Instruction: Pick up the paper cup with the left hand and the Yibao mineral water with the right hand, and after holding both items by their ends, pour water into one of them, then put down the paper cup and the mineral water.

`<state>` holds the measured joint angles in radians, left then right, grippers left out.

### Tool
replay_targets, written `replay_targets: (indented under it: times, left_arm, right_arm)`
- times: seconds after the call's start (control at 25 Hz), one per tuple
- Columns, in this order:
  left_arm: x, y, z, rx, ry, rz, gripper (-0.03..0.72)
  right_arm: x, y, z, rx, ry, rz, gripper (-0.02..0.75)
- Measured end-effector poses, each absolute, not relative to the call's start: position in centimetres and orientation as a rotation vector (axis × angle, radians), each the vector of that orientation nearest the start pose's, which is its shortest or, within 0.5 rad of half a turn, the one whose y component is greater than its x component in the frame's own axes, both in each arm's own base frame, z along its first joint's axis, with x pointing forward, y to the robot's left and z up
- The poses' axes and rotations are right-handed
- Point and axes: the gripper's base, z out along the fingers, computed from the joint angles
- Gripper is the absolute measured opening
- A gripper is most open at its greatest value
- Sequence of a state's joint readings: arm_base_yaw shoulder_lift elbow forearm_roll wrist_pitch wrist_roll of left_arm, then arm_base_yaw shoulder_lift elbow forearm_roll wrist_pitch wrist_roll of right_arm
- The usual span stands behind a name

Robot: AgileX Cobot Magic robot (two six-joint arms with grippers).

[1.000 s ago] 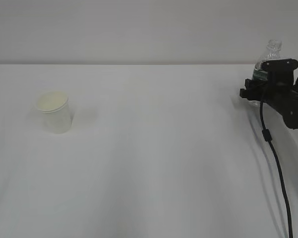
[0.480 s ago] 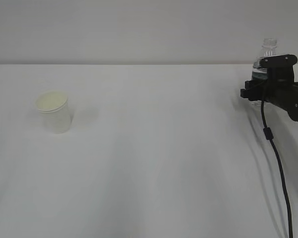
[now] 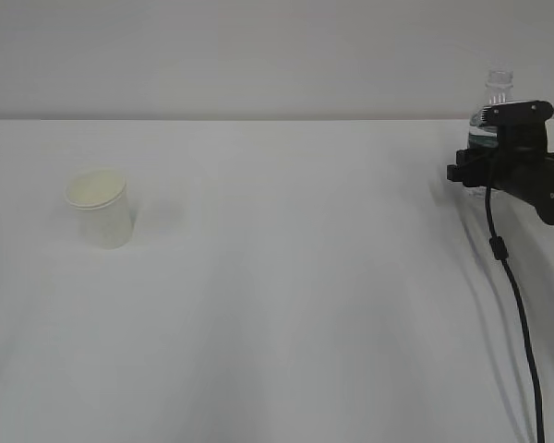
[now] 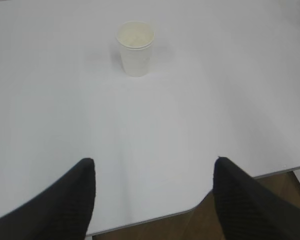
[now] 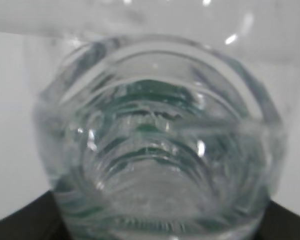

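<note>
The paper cup [image 3: 99,210] stands upright on the left of the white table, alone; the left wrist view shows the paper cup [image 4: 135,47] far ahead. My left gripper [image 4: 154,167] hangs open and empty over the table's near edge, out of the exterior view. At the far right, the Yibao mineral water [image 3: 497,92] stands upright, its neck and a strip of green label showing above my right gripper [image 3: 480,148]. Up close the bottle [image 5: 155,150] fills the right wrist view between the jaws of the right gripper [image 5: 155,220], which is part open around it. Its base is hidden.
The white table [image 3: 286,305] spreads wide between cup and bottle. A black cable [image 3: 512,295] trails from the right arm down the right side. The table's near edge [image 4: 155,215] and brown floor beyond it show under the left gripper.
The bottle was tilted to the right a second ago and now stands upright; the right gripper levelled with it. The cup has not moved.
</note>
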<state>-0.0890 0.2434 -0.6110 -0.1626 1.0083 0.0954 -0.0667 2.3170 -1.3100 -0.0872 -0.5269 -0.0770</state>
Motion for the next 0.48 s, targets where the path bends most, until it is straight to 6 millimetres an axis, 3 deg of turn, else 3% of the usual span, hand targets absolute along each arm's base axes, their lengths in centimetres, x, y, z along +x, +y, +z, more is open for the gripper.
replay_targets:
  times: [0.48]
  left_arm:
    - [2.65, -1.49, 31.15, 0.187, 2.11, -0.192, 0.519]
  right_arm:
    - [47.43, -2.4, 8.87, -0.12, 1.886, -0.056, 0.414]
